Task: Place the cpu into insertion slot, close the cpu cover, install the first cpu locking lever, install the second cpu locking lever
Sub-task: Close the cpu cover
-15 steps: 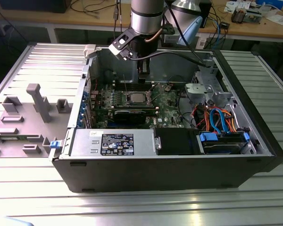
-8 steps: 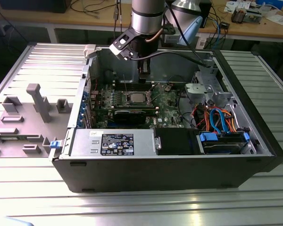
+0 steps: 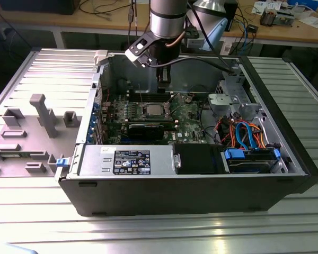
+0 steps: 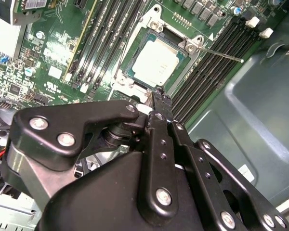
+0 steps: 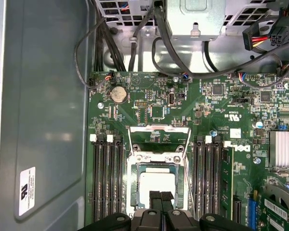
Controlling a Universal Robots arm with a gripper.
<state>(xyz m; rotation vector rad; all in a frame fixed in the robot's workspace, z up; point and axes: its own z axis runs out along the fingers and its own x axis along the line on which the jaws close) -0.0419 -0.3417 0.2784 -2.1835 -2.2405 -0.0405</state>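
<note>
The cpu (image 4: 155, 60) lies flat in the insertion slot (image 3: 152, 109) on the green motherboard, its silver top showing. The cpu cover (image 4: 181, 58) is a silvery frame swung up off the chip at the socket's end. One thin wire locking lever (image 4: 217, 52) sticks out from the socket corner over the black memory slots. Another lever rod (image 5: 189, 168) runs along the socket's side. My gripper (image 5: 161, 198) hangs just above the socket edge, fingers pressed together with nothing between them. In the exterior view the gripper (image 3: 163, 88) sits above the board behind the socket.
Long black memory slots (image 5: 107, 178) flank the socket on both sides. The case's grey wall (image 5: 43, 120) stands close by. Cable bundles (image 3: 244, 132) and a drive cage (image 3: 228, 98) fill the exterior view's right. A power supply (image 3: 127, 160) lines the case front.
</note>
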